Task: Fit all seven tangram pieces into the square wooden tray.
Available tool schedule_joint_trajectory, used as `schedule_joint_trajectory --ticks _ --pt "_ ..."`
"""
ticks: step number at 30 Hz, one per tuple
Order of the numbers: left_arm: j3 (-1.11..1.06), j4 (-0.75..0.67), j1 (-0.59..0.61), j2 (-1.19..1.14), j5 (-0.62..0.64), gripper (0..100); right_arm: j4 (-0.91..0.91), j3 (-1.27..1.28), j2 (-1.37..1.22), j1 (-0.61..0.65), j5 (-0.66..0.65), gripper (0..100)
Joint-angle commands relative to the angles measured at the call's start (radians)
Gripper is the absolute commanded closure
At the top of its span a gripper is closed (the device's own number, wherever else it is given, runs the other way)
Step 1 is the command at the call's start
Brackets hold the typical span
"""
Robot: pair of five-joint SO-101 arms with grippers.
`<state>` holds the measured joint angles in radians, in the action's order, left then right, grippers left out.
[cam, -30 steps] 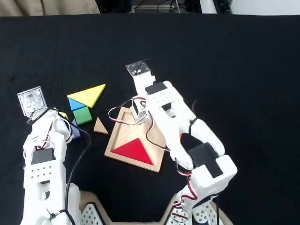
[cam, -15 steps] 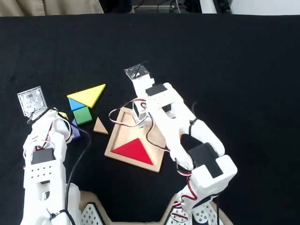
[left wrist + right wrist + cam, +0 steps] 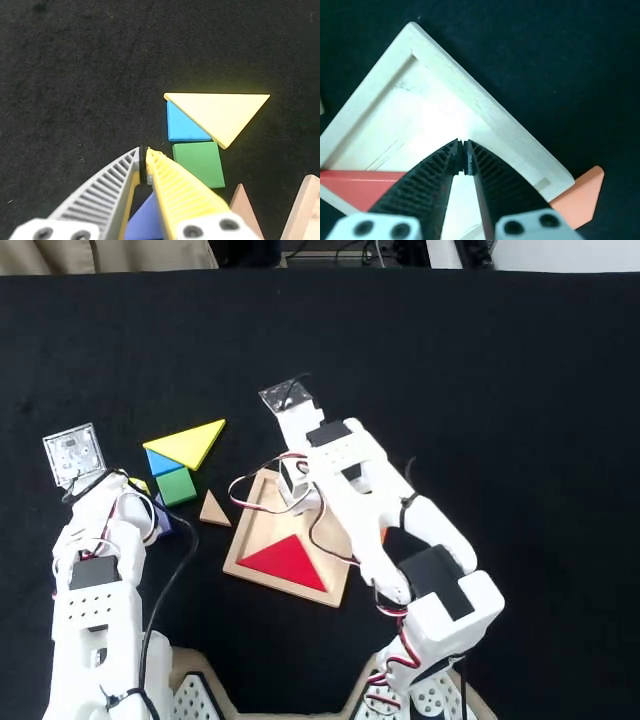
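Left gripper (image 3: 146, 152): fingers pressed together, tips meeting, nothing between them.
Purple piece (image 3: 145, 222): lies directly under the left gripper's fingers and is mostly hidden by them.
Blue triangle (image 3: 184, 125): just ahead of the left gripper's tips, its long edge against the yellow triangle.
Green square (image 3: 199, 162): just beside the left gripper's yellow finger, on the side facing the tray, close behind the blue triangle.
Yellow triangle (image 3: 220, 112): the piece farthest ahead of the left gripper's tips, lying flat.
Tan triangle (image 3: 212, 510): small, between the left gripper and the tray, apart from both.
Tray (image 3: 485, 110): square and wooden, under the right gripper; the marks on its floor are too faint to read.
Red triangle (image 3: 285, 562): flat inside the tray, behind the right gripper's tips, in the part nearest the arm's base.
Right gripper (image 3: 464, 157): fingers pressed together over the bare tray floor, near the inner rim; whether the tips touch the wood cannot be told.
Orange piece (image 3: 580, 197): outside the tray, just beside its outer rim, to one side of the right gripper's fingers.
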<state>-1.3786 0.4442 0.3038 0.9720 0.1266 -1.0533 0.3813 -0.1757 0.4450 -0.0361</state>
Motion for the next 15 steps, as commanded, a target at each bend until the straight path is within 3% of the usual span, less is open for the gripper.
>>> schedule_joint_trajectory --ticks 1,9,15 --pt "0.007 -0.018 -0.016 0.008 -0.002 97 0.003 -0.036 0.002 0.018 -0.011 98.7" --pt "0.007 -0.018 -0.031 0.006 -0.003 97 0.002 -0.085 -0.114 0.023 -0.006 98.7" --pt "-0.045 -0.051 -0.17 0.015 -0.19 97 -0.012 -0.113 -0.125 0.023 -0.003 98.7"
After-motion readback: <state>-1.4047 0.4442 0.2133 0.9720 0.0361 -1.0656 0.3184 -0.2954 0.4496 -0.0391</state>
